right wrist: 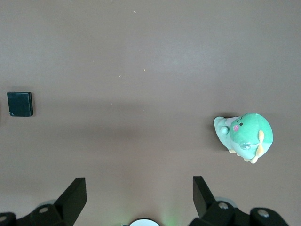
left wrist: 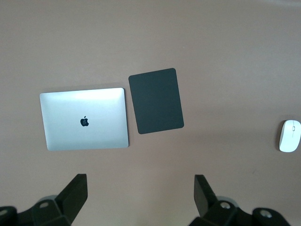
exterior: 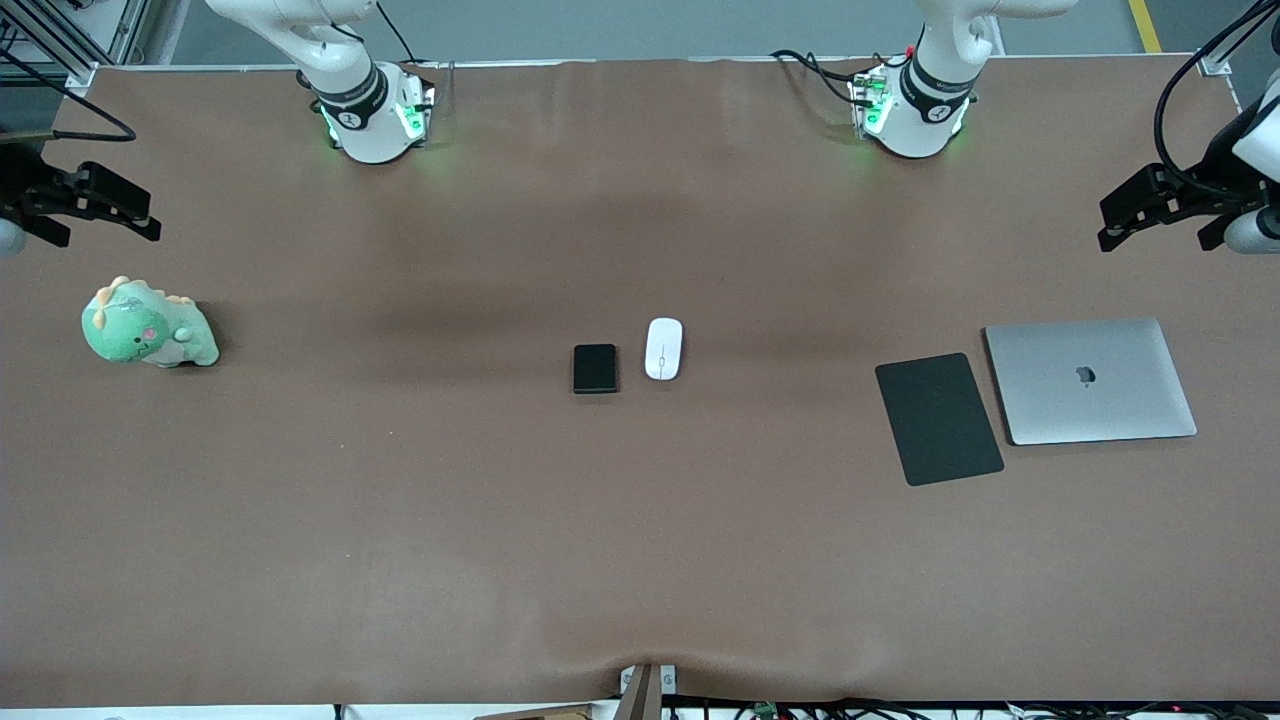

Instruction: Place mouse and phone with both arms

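Note:
The white oval mouse point(exterior: 664, 348) and the small black phone point(exterior: 595, 368) lie side by side mid-table, the mouse toward the left arm's end. The mouse shows at the edge of the left wrist view point(left wrist: 289, 135), and the phone in the right wrist view point(right wrist: 20, 104). My left gripper point(exterior: 1108, 225) hangs open and empty over the left arm's end of the table; in its own view point(left wrist: 140, 188) the jaws stand wide apart. My right gripper point(exterior: 140, 218) hangs open and empty over the right arm's end; its own view point(right wrist: 139, 188) shows the same.
A flat black mouse pad point(exterior: 938, 418) point(left wrist: 156, 100) and a closed silver laptop point(exterior: 1090, 380) point(left wrist: 84, 118) lie side by side toward the left arm's end. A green dinosaur plush point(exterior: 148, 325) point(right wrist: 244, 136) sits toward the right arm's end.

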You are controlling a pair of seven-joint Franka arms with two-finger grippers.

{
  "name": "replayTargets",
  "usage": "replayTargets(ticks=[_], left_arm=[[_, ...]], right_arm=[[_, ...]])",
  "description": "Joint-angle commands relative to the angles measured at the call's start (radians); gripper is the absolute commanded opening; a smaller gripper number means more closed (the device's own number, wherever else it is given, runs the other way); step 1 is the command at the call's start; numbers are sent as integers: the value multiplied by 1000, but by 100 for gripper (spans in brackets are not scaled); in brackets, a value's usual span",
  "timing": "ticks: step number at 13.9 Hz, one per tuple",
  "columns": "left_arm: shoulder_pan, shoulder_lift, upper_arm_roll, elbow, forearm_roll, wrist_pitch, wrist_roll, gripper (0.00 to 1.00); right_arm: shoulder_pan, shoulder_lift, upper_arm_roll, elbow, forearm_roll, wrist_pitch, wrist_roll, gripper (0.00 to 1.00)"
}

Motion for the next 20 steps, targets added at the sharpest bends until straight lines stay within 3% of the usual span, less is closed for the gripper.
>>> replayTargets(ticks=[1,4,9,16,20], left_arm=[[-4,17,-64,-1,5,-15,-79,100],[-20,75,-156,-6,5,21,-237,100],[-29,197,-334,-67,21,204,-467,100],[-187,394,-351,-78,20,369,-655,100],[-257,483,-348,-76,23,448,-661,100]], right_arm=[[-6,-1,10,9,-18,-3,-11,100],[-6,-1,10,9,-15,-3,-11,100],[-3,-1,10,9,-8,-3,-5,100],[-5,5,10,16,-6,-5,-12,100],[-3,21,12,29,-3,-5,-8,100]])
